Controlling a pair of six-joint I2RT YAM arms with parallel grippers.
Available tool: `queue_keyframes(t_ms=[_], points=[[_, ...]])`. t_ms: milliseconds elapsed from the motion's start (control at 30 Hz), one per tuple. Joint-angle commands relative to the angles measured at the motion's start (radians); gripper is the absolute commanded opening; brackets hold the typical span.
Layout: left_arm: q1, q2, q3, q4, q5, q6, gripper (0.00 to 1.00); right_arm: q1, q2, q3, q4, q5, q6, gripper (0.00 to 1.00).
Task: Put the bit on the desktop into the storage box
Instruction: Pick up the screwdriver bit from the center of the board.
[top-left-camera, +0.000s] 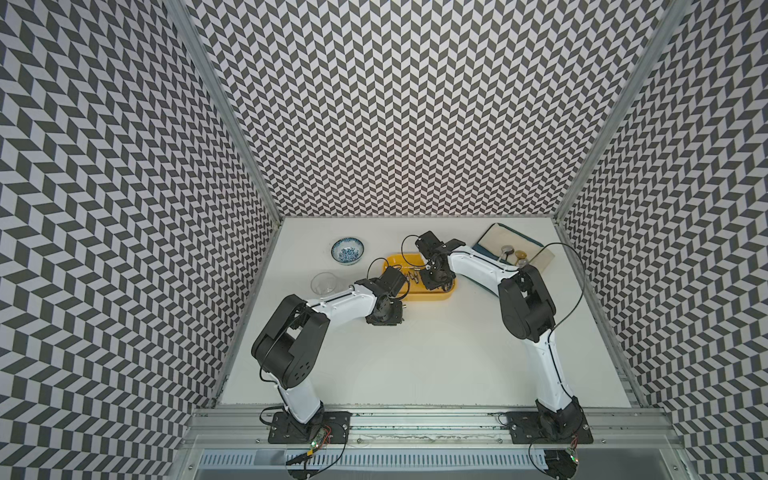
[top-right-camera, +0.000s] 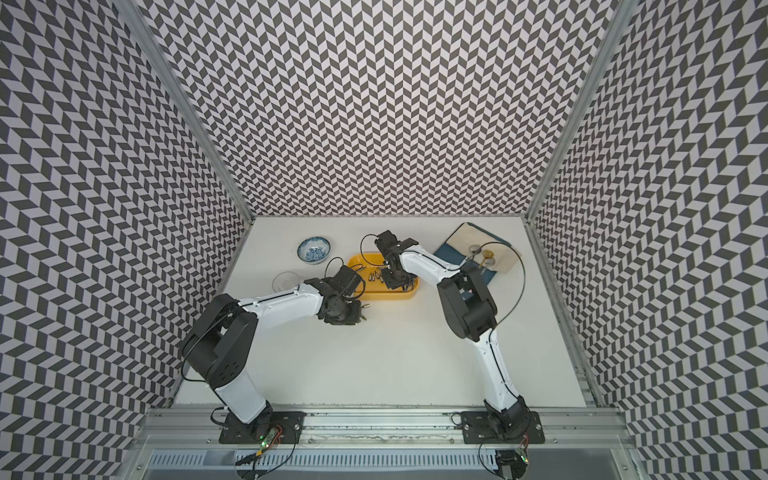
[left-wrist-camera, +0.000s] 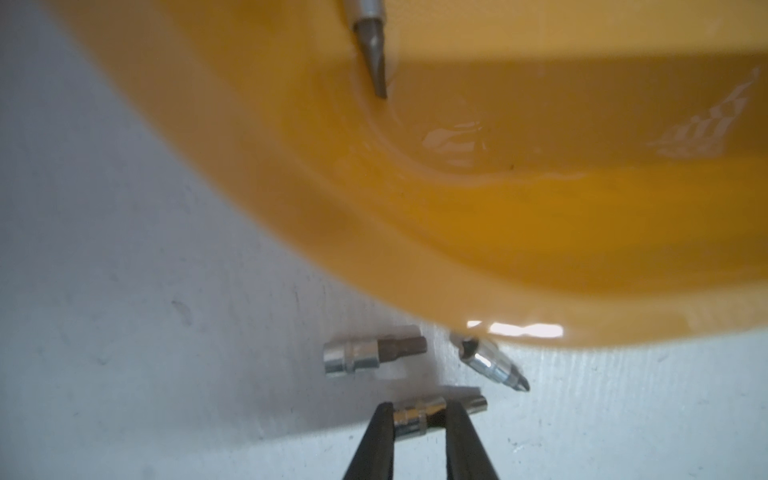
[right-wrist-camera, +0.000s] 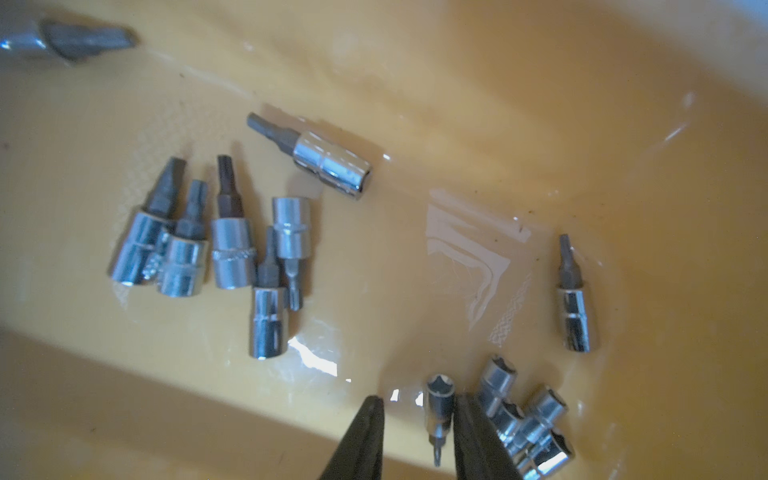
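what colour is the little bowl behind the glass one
White with a blue pattern; the bowl shows best in a top view.

Both top views hang high over the near edge of my flat off-white desk (top-left-camera: 415, 365), looking steeply down at all of it. My wrist cameras sit close, both facing the shallow yellow plastic storage box (left-wrist-camera: 498, 216).

Black-and-white chevron walls (top-left-camera: 415, 104) rise on three sides, joined at the corners by aluminium posts (top-left-camera: 224, 104). An aluminium rail (top-left-camera: 424, 417) runs along the near edge; the light is even and soft.
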Motion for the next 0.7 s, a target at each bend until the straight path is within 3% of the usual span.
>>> queue_keyframes(t_ms=[0, 200, 667], points=[[-0.014, -0.006, -0.035, -0.037, -0.005, -0.003, 0.28, -0.006, -0.046, 0.004, -0.006, -0.004, -0.002, 0.33], [-0.031, -0.038, -0.048, -0.059, 0.001, -0.009, 0.37, -0.006, -0.06, 0.022, -0.004, -0.019, 0.012, 0.39], [-0.062, -0.057, -0.065, -0.075, -0.007, -0.019, 0.37, -0.006, -0.076, 0.059, -0.026, -0.025, 0.015, 0.41]])
